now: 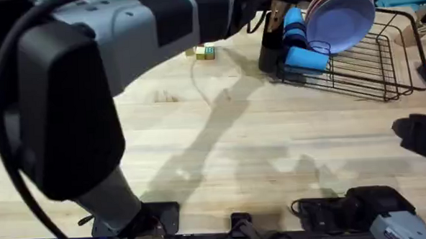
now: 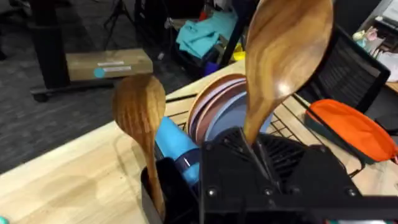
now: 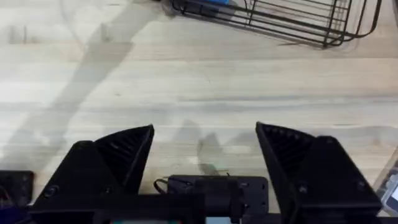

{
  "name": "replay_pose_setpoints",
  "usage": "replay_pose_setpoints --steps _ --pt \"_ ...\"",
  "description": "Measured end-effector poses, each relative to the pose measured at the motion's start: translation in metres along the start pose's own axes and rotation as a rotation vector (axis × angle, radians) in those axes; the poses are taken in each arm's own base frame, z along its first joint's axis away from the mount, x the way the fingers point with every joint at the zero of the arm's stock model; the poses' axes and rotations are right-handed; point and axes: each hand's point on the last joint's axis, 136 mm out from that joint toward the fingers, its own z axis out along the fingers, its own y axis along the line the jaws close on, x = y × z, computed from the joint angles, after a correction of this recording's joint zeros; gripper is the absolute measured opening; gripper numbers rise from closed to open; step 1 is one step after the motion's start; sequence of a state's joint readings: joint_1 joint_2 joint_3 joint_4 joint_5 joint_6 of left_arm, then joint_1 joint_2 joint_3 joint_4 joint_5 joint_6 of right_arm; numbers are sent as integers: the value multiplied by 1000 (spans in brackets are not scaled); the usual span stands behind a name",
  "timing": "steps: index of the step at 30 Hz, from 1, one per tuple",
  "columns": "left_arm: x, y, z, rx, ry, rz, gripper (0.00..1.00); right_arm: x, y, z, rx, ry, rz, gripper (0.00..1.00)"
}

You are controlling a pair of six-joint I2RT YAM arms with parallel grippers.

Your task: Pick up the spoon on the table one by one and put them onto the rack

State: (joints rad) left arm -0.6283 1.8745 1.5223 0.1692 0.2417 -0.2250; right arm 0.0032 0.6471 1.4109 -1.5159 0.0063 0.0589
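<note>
My left gripper (image 2: 250, 148) is shut on the handle of a brown wooden spoon (image 2: 287, 56), whose bowl points up, just above the rack's black utensil holder (image 2: 174, 186). A second spoon (image 2: 139, 111) stands bowl-up in that holder. From overhead, the left arm rises large and dark and reaches to the holder (image 1: 269, 45) at the near-left end of the black wire rack (image 1: 372, 62). My right gripper (image 3: 205, 155) hangs open and holds nothing, high over the bare table (image 3: 199, 81), and it shows at the right edge (image 1: 421, 135).
Purple plates (image 1: 342, 16) and blue cups (image 1: 304, 54) fill the rack. A small yellow-green block (image 1: 203, 53) lies on the table to the left of the rack. An orange object (image 2: 351, 127) sits beyond the rack's right side.
</note>
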Motion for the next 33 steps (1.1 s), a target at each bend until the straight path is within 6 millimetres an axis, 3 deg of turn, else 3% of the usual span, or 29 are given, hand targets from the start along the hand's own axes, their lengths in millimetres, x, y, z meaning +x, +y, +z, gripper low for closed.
replay_pose_setpoints --steps 11,18,33 --pt "35 11 16 -13 71 -53 46 -5 0 0 -1 -19 -1 997" --pt "40 11 16 -14 81 -63 46 -5 0 0 -1 -19 -1 996" --pt "100 23 7 -62 273 -114 46 -11 1 0 -3 -47 -2 996"
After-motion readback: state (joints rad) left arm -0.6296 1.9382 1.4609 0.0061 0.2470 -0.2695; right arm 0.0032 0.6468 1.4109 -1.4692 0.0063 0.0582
